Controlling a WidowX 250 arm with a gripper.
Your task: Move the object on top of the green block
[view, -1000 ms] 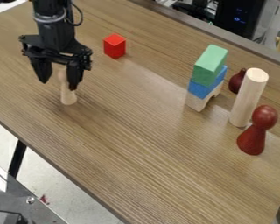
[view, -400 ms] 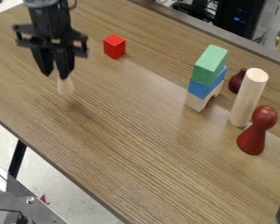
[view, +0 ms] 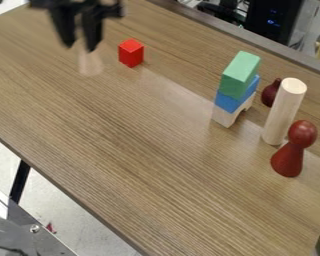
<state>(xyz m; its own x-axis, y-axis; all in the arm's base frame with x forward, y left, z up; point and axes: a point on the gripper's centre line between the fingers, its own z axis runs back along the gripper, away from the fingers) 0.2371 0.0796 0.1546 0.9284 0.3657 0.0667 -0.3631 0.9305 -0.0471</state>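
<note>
At the upper left, my gripper is shut on a pale wooden peg, which hangs upright and blurred below the fingertips. The green block lies at the top of a stack right of centre. Under it is a blue block, and beneath that a pale wooden arch block rests on the table. The gripper is well to the left of this stack.
A red cube sits just right of the held peg. Right of the stack stand a tall pale cylinder, a dark red rounded piece and a red-brown pawn. The wooden table has its edge at lower left.
My gripper first closed around the peg and lifted it off the table. It has since moved upward and slightly right in view, carrying the peg. The stack has stayed put.
</note>
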